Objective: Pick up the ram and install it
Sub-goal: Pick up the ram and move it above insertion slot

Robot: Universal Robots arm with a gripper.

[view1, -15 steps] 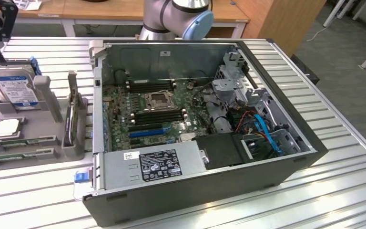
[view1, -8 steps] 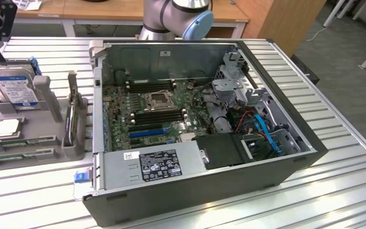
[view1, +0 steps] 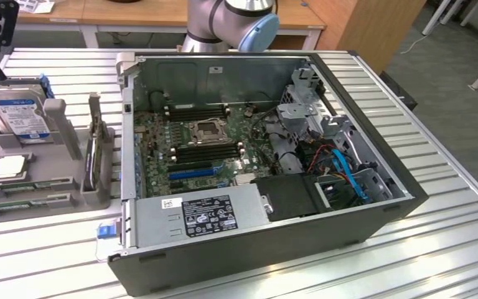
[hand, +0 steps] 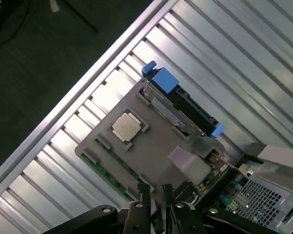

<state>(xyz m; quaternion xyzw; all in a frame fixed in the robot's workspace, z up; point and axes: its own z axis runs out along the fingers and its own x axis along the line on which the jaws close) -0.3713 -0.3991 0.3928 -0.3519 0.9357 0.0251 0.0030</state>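
Likely light, stiff, fragile: ram (hand: 109, 173), nine o'clock of the computer case (view1: 248, 258) in the exterior view, wants edge-pinching; gripper (hand: 155, 191) gapes empty.

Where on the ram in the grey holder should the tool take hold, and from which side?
Take the ram across its thin board, near mid-length, coming from above. It lies in a narrow slot along the grey holder edge, so only its long upper side looks free; the slot walls seem to block its ends and underside. The tool, open, hangs near one end of it.
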